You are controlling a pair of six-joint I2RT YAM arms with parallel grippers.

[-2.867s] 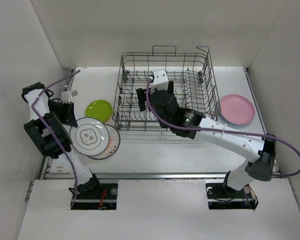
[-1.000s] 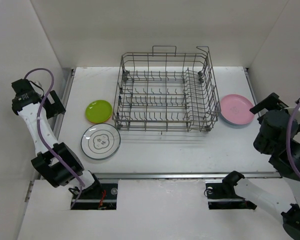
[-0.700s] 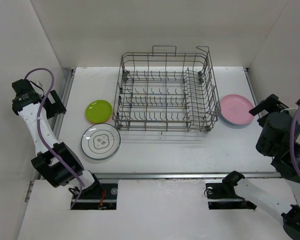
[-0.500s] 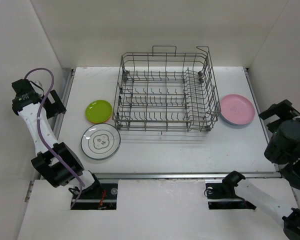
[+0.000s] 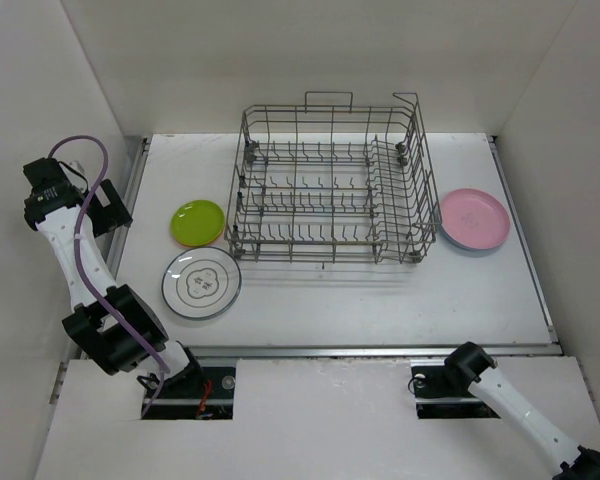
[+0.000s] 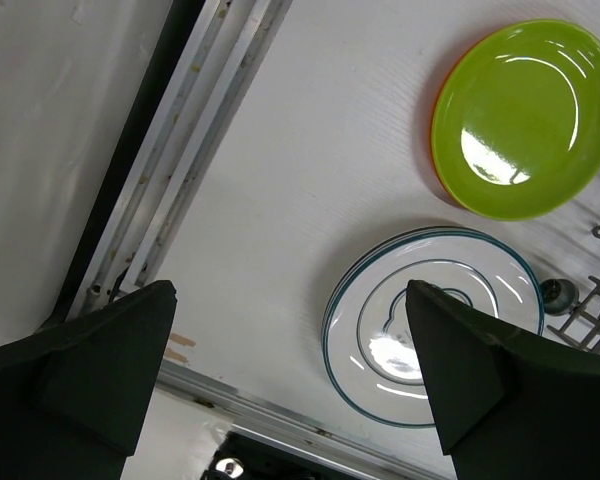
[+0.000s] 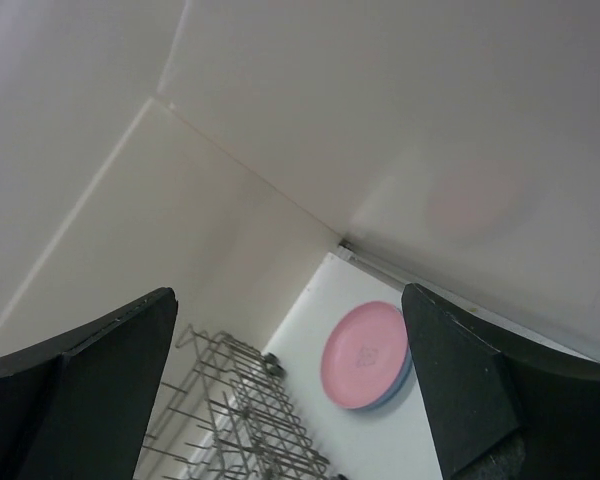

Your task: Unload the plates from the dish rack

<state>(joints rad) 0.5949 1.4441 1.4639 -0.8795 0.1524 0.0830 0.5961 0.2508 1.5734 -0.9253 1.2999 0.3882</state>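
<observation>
The dish rack [image 5: 330, 185] is a grey wire basket at the table's middle, and no plate shows among its tines. Left of it lies a lime green plate [image 5: 198, 221] on an orange one [image 6: 441, 108]. A stack of white patterned plates [image 5: 201, 283] lies nearer. A pink plate [image 5: 473, 217] on a blue one [image 7: 404, 381] lies right of the rack. My left gripper [image 6: 290, 400] hangs open and holds nothing, high over the table's left edge. My right gripper [image 7: 290, 400] is open too, raised far back at the right, and points sideways, with the pink plate [image 7: 365, 355] and the rack [image 7: 250, 425] low in its view.
White walls close in the table on the left, the back and the right. A metal rail [image 6: 185, 170] runs along the table's left edge. In the top view only the right arm's lower link [image 5: 505, 392] shows, at the bottom right.
The right arm has drawn back from the rack to the right and left the top view. The left arm pulled away from the white plates earlier and has stayed still over the last second.
</observation>
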